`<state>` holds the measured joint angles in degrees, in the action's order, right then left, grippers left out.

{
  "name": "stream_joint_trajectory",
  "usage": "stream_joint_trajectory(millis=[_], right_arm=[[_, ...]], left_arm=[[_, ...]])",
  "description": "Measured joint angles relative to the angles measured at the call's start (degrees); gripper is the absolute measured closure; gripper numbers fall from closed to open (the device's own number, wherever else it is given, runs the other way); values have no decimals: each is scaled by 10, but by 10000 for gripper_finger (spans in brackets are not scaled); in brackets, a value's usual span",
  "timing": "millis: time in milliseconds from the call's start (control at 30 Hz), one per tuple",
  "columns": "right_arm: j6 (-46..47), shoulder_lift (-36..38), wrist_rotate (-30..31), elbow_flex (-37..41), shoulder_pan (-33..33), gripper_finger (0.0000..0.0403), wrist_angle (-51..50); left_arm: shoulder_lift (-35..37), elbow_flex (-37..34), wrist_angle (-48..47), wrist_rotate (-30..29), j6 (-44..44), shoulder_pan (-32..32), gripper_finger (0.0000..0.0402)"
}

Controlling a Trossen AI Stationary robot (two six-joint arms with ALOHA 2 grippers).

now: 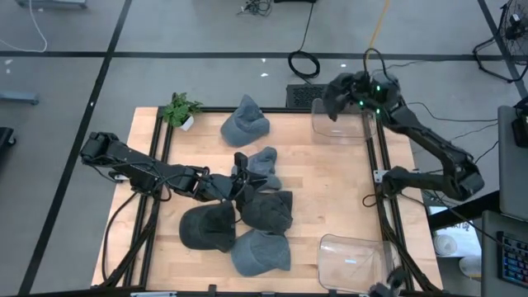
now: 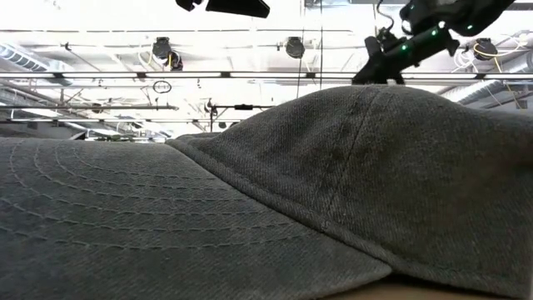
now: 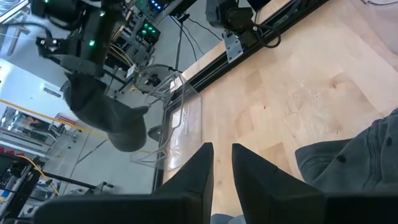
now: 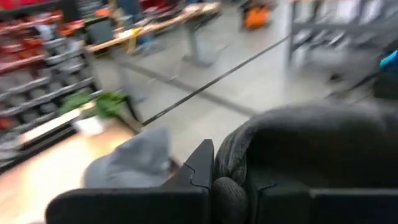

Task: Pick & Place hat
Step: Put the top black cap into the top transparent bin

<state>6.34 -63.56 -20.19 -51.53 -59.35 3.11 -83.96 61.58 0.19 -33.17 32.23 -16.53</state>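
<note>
Surface: a wooden surface (image 1: pixel 330 190) is carrying five grey hats clustered around its middle.
Right gripper (image 1: pixel 337 97): hanging over the clear bin (image 1: pixel 340 124) at the far right corner, jaws clamping a dark hat (image 3: pixel 109 115).
Left gripper (image 1: pixel 239 177): hovering over the clustered hats, jaws nearly closed, gripping nothing.
Near right corner: a second clear bin (image 1: pixel 351 262) is sitting here.

Hidden, cropped and blurred parts

In the low view a dark cap (image 2: pixel 275 200) blocked the desk and everything on it. The near clear bin (image 1: pixel 351 262) was cut by the high view's bottom edge. The right wrist view was smeared, its grey hat (image 4: pixel 134 158) and plant (image 4: pixel 99 104) indistinct.
</note>
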Motion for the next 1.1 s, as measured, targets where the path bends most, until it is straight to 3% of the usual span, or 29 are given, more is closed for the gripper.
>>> stream_joint_trajectory(millis=[100,233,433,633,833,1100], right_arm=[[7,-32,-111,-14,-28,384,-34],[9,-44,-208,-15,-40,384,-58],[31,-11,-269,-15,-40,384,-69],[24,21,-275,-15,-42,384,-117],[-30,10,-232,-15,-43,384,-197],[-93,-13,-60,-15,-43,384,-259]], left_arm=[[0,0,0,0,-2,0,334],[0,0,0,0,-18,0,334],[0,0,0,-1,-12,1,334],[0,0,0,-1,-13,5,334],[0,0,0,-1,-14,8,334],[0,0,0,-1,-14,8,334]])
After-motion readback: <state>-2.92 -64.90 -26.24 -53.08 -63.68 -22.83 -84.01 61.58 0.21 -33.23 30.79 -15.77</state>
